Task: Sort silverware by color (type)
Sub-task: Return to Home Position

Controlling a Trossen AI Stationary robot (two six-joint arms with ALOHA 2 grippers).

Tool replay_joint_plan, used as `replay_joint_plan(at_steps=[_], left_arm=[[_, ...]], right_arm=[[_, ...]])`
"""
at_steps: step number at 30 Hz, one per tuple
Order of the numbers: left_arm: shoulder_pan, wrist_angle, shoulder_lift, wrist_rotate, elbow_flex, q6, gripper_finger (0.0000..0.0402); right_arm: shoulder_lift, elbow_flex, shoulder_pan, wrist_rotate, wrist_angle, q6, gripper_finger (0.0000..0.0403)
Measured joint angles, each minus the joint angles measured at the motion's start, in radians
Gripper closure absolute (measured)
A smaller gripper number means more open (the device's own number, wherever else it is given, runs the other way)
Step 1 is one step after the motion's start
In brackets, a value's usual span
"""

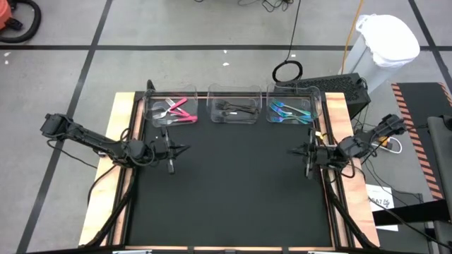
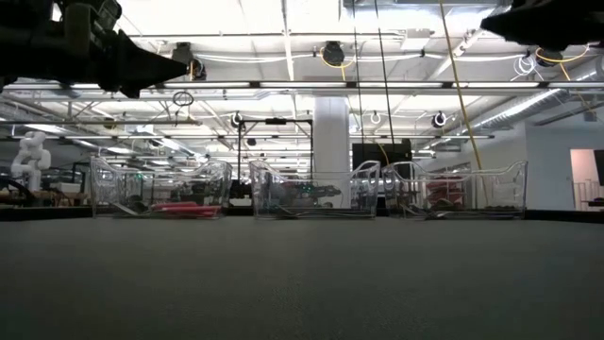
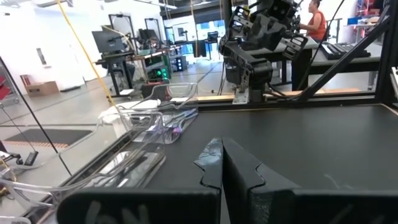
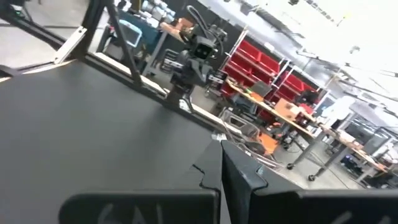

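Silverware (image 1: 236, 109) sorted in bins (image 1: 237, 92); left claw (image 1: 185, 149) and right claw (image 1: 293, 150), pinched closed and empty, hover before the bins, likely homing.

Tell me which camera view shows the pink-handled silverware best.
The high view. It looks straight down on the pink-handled silverware lying in the left clear bin. The low view shows only a reddish streak through the bin wall. The left wrist view shows it unclearly; the right wrist view not at all.

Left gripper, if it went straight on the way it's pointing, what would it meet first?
Only bare black mat lies ahead of the left gripper; the first thing in line looks like the right gripper opposite, though heights may differ.
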State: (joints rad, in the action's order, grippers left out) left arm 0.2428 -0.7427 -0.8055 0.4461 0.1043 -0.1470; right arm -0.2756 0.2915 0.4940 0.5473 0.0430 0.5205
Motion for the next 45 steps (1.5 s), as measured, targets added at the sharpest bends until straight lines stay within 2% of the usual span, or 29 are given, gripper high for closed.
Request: replay_joint_plan(at_steps=[6, 11, 16, 24, 28, 35, 45], left_arm=[[0.000, 0.001, 0.000, 0.000, 0.000, -0.016, 0.0398], [0.000, 0.001, 0.000, 0.000, 0.000, -0.020, 0.0398], [-0.002, 0.002, 0.000, 0.000, 0.000, -0.036, 0.0398], [-0.002, 0.005, 0.000, 0.000, 0.000, -0.046, 0.0398], [-0.007, 0.020, 0.000, 0.000, 0.000, -0.050, 0.0398], [-0.037, 0.027, 0.000, 0.000, 0.000, -0.035, 0.0398], [-0.040, 0.085, 0.000, -0.003, 0.001, -0.016, 0.0398]], right_arm=[[0.000, -0.045, -0.046, -0.127, 0.013, -0.039, 0.0403], [0.000, -0.059, -0.088, -0.184, 0.032, -0.063, 0.0403], [-0.009, -0.126, -0.141, -0.294, 0.168, -0.084, 0.0403], [-0.051, -0.220, -0.244, -0.320, 0.310, -0.113, 0.0403], [-0.070, -0.238, -0.296, -0.390, 0.344, -0.140, 0.0403], [-0.095, -0.238, -0.384, -0.471, 0.328, -0.171, 0.0403], [-0.094, -0.239, -0.522, -0.487, 0.262, -0.178, 0.0403]])
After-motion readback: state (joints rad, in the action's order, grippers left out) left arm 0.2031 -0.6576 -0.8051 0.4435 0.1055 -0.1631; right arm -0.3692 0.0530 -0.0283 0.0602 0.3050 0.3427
